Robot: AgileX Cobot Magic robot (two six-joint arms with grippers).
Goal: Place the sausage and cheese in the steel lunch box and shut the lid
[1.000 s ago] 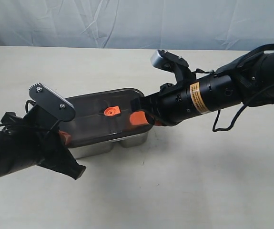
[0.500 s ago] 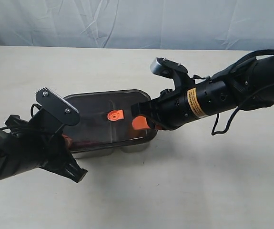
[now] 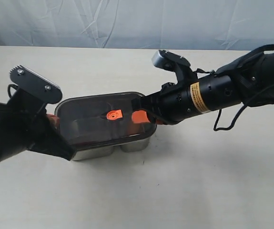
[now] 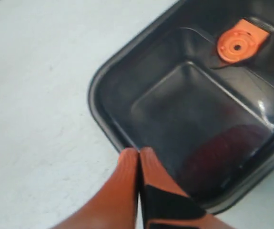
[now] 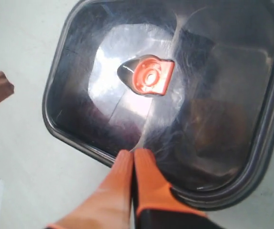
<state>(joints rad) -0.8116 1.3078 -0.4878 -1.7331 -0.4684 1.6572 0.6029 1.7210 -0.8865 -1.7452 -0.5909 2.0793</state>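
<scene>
Lid [image 3: 90, 123], smoky, translucent, round-cornered, atop shiny steel lunch box [image 3: 97, 152]

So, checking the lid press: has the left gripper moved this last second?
Yes. In the exterior view the left gripper went left and back, from the near corner of the steel lunch box to its left end.

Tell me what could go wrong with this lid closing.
1. The shut left gripper and right gripper sit at opposite edges of the lid; uneven pressure might tilt it and leave one end unseated.
2. Nothing braces the steel lunch box on the table, so a sideways push may slide it.
</scene>
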